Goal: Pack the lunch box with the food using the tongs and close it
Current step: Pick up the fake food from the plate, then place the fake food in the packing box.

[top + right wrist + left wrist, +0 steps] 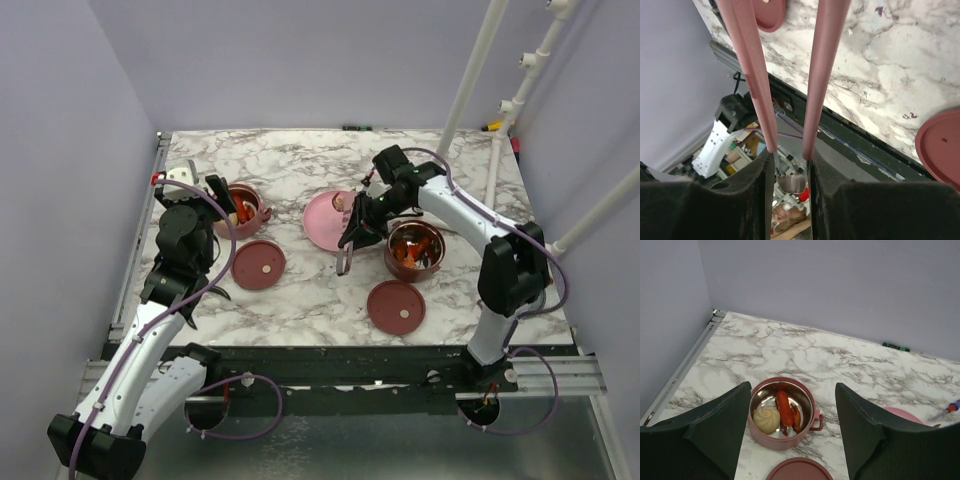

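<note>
right end effector clamped on slim pink tongs beside the plate; they seem light, springy, slippery, best squeezed mid-arm. left end effector apart, empty.

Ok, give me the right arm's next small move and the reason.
Probably swing the long pink tongs round from over the flat pink plate to the right pot. The right gripper is shut on them, and their arms point away from the near edge of the marble table, over the plate, with what looks like a small piece at their tips.
</note>
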{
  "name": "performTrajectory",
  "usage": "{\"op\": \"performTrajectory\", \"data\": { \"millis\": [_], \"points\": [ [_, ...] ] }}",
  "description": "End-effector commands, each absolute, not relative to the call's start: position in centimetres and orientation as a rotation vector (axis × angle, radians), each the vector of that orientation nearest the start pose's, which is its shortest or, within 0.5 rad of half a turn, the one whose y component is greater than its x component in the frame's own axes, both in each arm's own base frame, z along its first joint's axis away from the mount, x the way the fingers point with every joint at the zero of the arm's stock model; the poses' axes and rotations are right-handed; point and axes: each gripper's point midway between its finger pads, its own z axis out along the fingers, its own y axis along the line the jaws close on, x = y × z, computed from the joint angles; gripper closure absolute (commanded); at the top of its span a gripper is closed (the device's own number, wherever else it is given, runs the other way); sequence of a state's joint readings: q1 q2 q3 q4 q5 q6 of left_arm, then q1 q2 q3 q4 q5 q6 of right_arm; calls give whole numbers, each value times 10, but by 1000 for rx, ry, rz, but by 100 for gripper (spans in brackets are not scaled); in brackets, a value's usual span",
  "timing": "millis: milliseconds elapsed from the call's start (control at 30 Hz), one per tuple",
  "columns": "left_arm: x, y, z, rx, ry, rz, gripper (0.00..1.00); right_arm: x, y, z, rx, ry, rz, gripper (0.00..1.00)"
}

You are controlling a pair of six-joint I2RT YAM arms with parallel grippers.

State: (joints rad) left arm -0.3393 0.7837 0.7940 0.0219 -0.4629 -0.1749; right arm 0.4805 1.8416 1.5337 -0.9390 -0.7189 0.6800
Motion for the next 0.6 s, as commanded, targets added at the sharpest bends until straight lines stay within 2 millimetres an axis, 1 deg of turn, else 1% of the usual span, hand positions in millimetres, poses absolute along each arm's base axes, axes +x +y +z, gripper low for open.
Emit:
{"op": "performTrajectory", "data": {
  "millis": [0, 67, 233, 333, 467, 567],
  "points": [
    [321, -30, 324, -263, 1522, -16, 30, 248, 279, 182, 59, 2947, 1130, 99],
    [323, -30, 322, -262, 1527, -14, 30, 240, 267, 182, 69, 2922, 1070, 99],
    [327, -32, 314, -254, 1551, -7, 30, 214, 232, 171, 107, 2914, 897, 99],
    [329, -33, 310, -251, 1563, -2, 30, 199, 216, 169, 112, 2924, 820, 99],
    [332, -33, 306, -251, 1575, 2, 30, 177, 187, 165, 149, 2953, 662, 99],
    [332, -34, 304, -252, 1580, 1, 30, 163, 170, 161, 182, 2958, 585, 99]
  ]
}}
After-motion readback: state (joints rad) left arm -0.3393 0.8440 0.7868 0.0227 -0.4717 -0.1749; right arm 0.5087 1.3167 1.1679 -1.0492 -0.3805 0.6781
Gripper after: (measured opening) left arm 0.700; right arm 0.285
